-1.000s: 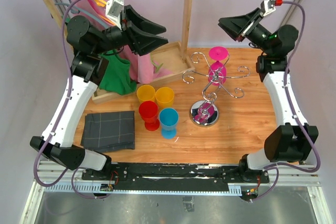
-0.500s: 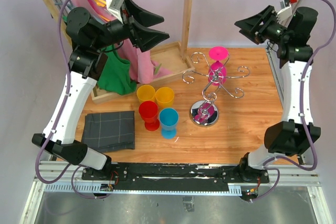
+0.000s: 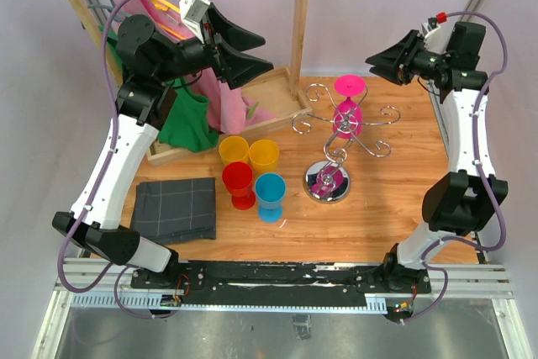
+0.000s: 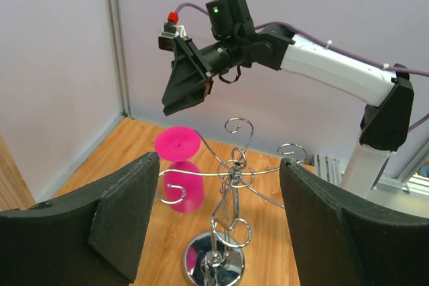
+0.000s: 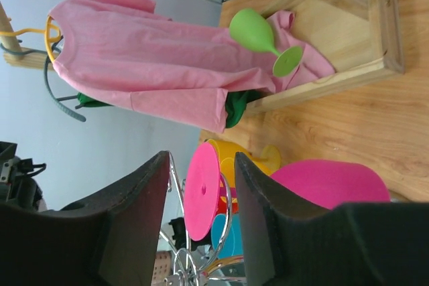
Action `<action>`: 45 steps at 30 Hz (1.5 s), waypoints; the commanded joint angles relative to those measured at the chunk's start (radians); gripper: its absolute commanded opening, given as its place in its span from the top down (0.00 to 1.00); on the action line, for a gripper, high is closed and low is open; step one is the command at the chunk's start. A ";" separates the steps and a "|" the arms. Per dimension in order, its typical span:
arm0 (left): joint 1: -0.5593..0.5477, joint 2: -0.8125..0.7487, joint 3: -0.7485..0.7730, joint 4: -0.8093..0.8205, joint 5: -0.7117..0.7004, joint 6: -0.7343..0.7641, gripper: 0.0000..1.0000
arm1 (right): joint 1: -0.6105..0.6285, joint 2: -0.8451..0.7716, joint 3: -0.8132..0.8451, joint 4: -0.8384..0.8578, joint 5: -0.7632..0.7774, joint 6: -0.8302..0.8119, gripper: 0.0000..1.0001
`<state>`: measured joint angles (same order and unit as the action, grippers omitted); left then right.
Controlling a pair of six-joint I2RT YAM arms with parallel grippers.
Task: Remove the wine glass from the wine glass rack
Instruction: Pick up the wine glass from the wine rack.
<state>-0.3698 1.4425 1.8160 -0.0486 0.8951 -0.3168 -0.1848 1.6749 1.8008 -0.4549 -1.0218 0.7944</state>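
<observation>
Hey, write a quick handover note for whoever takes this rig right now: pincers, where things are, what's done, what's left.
Left pincer: open, empty, raised at the back, near the middle.
Right pincer: open, empty, raised at far right, facing the wine glass rack.
Pink wine glass: hangs upside down on the rack.
Done: nothing yet.
To do: grasp the glass and slide it off its hook.
</observation>
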 commanded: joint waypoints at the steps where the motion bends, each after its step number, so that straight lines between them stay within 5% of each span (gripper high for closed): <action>1: -0.005 -0.012 0.003 0.048 0.028 -0.018 0.23 | -0.016 0.013 -0.046 0.097 -0.107 0.066 0.59; 4: -0.005 -0.008 0.008 0.049 0.031 -0.024 0.24 | -0.015 0.016 -0.089 0.178 -0.136 0.124 0.65; 45: -0.005 -0.026 -0.007 0.056 0.043 -0.034 0.27 | 0.039 -0.017 -0.164 0.126 -0.219 0.050 0.72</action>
<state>-0.3698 1.4425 1.8156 -0.0235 0.9215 -0.3439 -0.1585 1.6947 1.6516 -0.3206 -1.2114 0.8711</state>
